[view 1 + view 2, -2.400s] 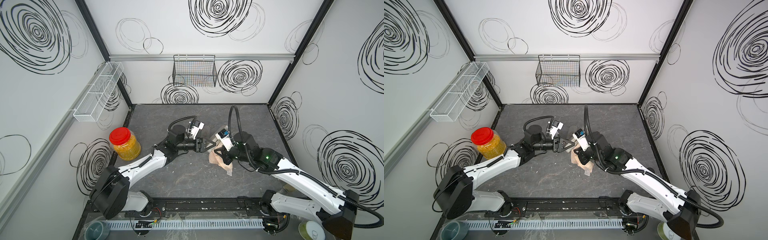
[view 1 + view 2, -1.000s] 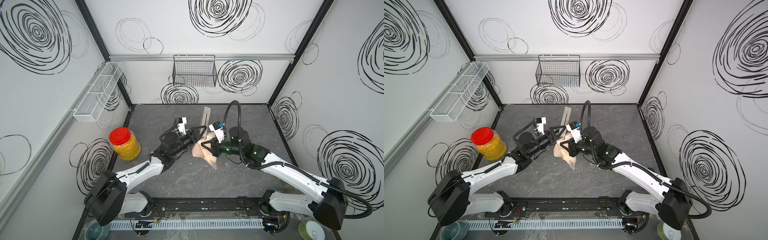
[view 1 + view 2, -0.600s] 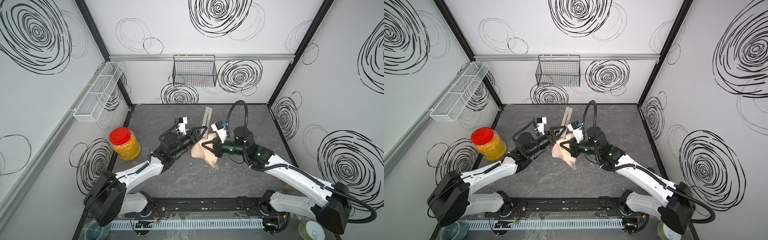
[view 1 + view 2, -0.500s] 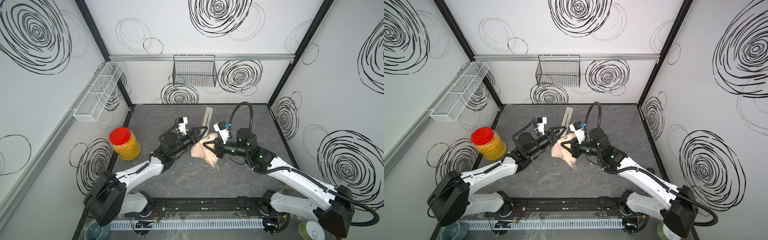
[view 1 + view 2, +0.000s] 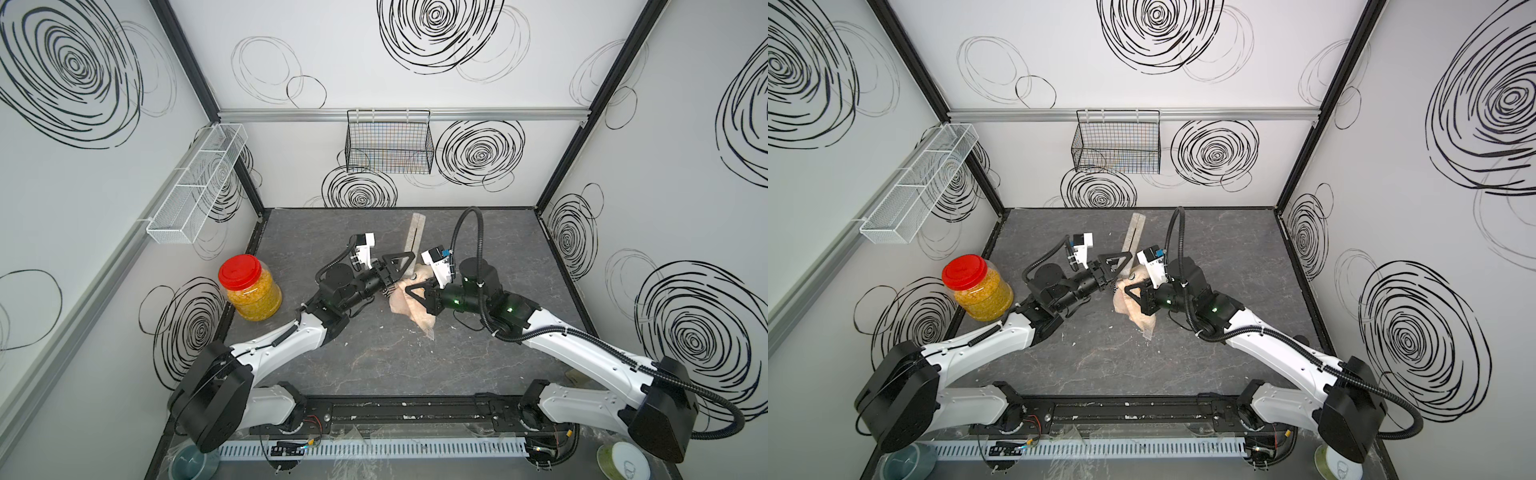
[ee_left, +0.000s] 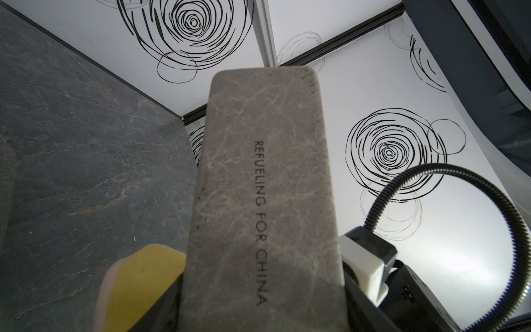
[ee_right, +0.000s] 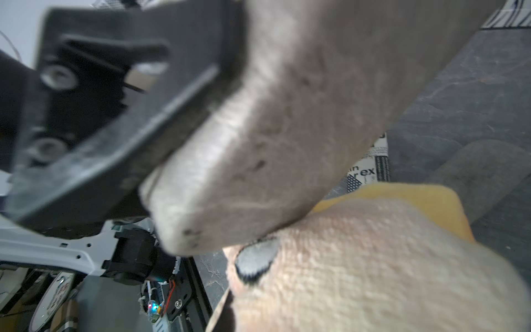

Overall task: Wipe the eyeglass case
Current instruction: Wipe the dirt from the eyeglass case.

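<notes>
The eyeglass case (image 5: 417, 232) is a long grey marbled bar with black lettering, and it shows in both top views. My left gripper (image 5: 395, 270) is shut on its near end, so the case (image 5: 1133, 235) slants up toward the back wall. In the left wrist view the case (image 6: 264, 186) fills the middle. My right gripper (image 5: 415, 291) is shut on a beige cloth (image 5: 409, 301) with a yellow side. The cloth (image 7: 373, 273) presses against the case (image 7: 287, 115) close to the left gripper's black finger (image 7: 115, 100). The cloth hides the right gripper's own fingers.
A red-lidded jar (image 5: 249, 289) of yellow contents stands at the table's left edge. A black wire basket (image 5: 388, 141) hangs on the back wall, and a white wire shelf (image 5: 195, 183) hangs on the left wall. A small printed packet (image 7: 370, 163) lies on the table under the case.
The left gripper has lifted the case from level to slanting toward the back wall. The right gripper has brought the cloth against its lower end. In the last second the right arm shifted slightly right and then back left.
</notes>
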Robot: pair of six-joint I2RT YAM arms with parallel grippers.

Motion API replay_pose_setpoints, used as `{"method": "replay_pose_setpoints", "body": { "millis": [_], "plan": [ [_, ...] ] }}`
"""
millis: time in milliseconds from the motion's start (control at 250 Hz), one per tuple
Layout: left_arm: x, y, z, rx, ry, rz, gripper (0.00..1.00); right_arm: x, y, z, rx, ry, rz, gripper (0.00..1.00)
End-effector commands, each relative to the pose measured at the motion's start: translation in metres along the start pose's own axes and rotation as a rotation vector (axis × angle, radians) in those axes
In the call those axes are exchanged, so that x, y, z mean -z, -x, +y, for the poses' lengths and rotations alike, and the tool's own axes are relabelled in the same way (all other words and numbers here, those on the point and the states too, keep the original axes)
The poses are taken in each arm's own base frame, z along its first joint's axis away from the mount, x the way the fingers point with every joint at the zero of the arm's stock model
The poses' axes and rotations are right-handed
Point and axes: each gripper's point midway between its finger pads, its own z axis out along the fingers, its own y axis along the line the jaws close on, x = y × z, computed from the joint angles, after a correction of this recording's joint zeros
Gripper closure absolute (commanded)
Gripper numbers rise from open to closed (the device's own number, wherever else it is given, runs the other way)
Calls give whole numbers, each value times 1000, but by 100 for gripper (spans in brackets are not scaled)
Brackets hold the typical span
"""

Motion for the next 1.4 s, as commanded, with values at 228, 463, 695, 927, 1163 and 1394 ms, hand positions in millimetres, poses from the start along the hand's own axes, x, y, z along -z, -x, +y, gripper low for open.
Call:
{"method": "replay_pose_setpoints", "body": {
  "millis": [228,463,695,927,1163,1394],
  "plan": [
    [-1,5,-27,-96,-78,7,45,22,48,33,24,97,-179,96],
    [8,14,-33,-114,-72,-15,45,-6,20,-12,-19,-130,-74,98],
    [12,15,-34,-117,-68,-24,45,20,60,46,100,99,-202,96],
    [9,17,-37,-124,-75,-24,45,38,67,63,98,172,-260,95],
    [8,17,-41,-119,-85,-21,45,1,30,4,20,-83,-81,96],
    [10,17,-40,-125,-75,-24,45,-11,17,-3,25,-110,-46,97]
  ]
}}
